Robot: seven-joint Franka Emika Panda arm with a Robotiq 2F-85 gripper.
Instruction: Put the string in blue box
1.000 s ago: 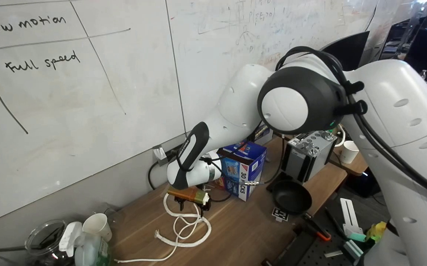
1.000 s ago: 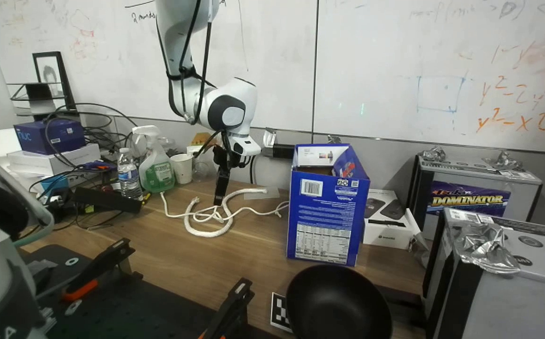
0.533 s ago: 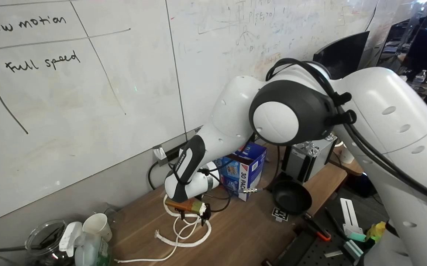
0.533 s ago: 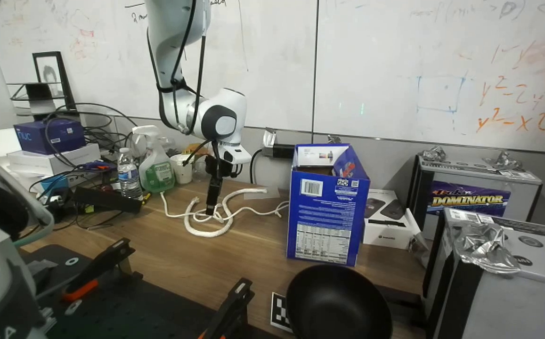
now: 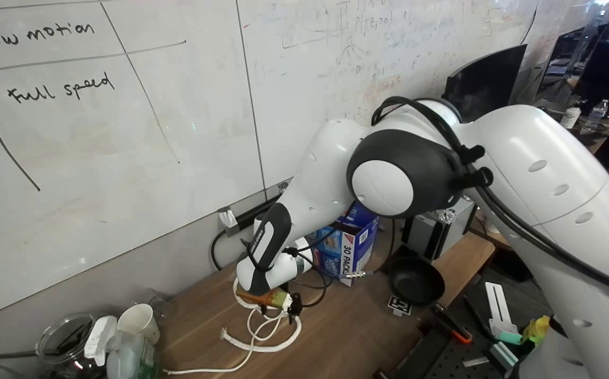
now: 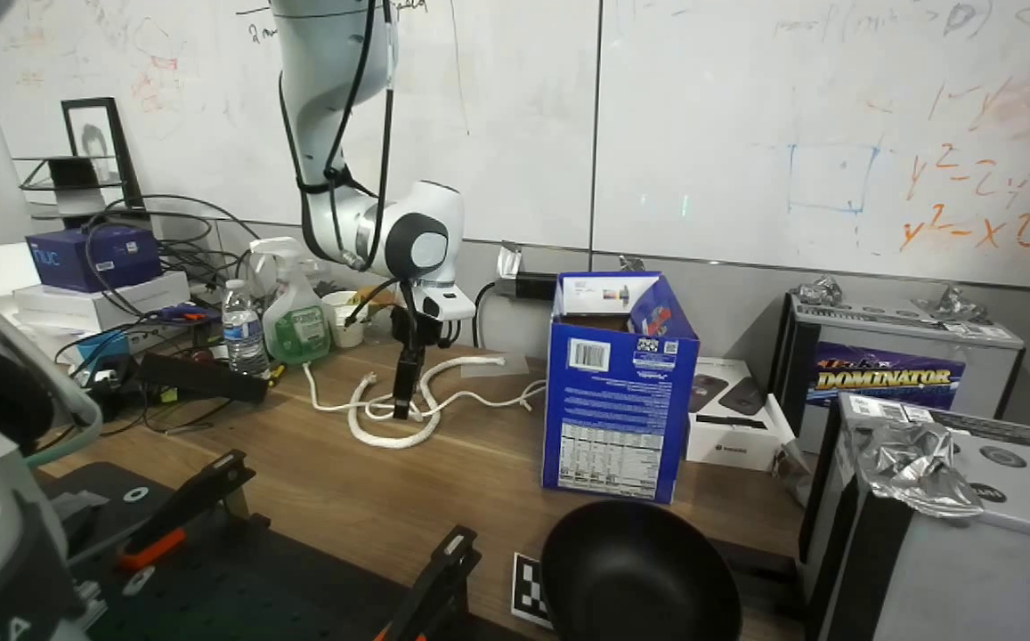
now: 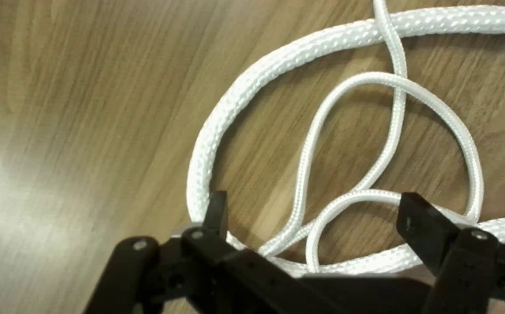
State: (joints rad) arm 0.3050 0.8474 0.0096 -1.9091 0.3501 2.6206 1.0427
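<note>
White string (image 7: 399,87) lies in loose loops on the wooden tabletop (image 6: 345,481), near its wall-side edge, crossing a thicker braided rope (image 7: 205,146). The robot's jaws stand wide apart over the loops, strands showing between them in the wrist view; whether they touch any cannot be told. Upright and open-topped, the blue box (image 6: 617,409) stands between that edge and a black pan (image 6: 639,570).

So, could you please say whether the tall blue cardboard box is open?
Open: in an exterior view, the tall blue cardboard box has its top uncovered, the inside partly showing.
</note>
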